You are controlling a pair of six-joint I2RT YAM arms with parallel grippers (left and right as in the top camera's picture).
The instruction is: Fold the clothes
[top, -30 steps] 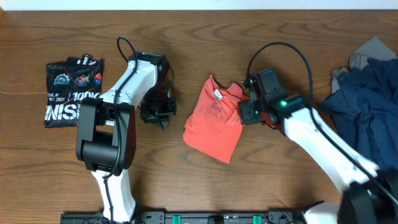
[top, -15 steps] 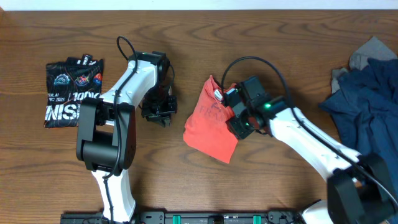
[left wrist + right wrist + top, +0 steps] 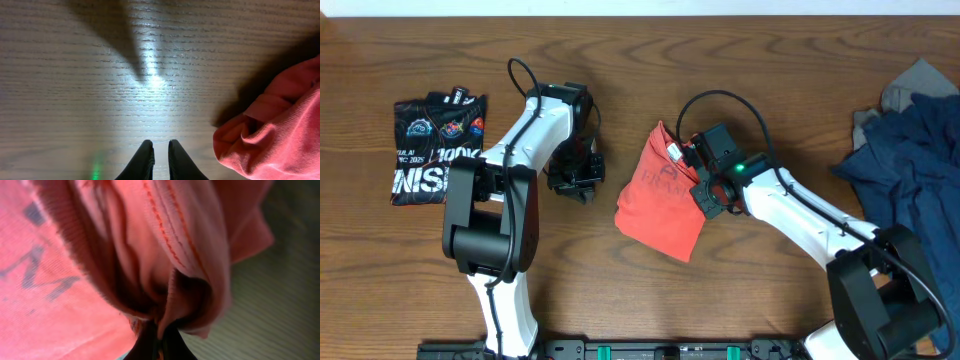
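Two grippers, change: the left gripper sits where it was; the right gripper has slid left onto the coral-red shirt and closed.
Left gripper: fingers nearly together with a thin gap, empty, above bare table, the shirt's edge near.
Right gripper: clamped on a bunched fold at the shirt's right side.
Shirt: mid-table, between the arms.
Count: one folded black garment far left, one coral-red shirt, one navy-and-grey heap far right.
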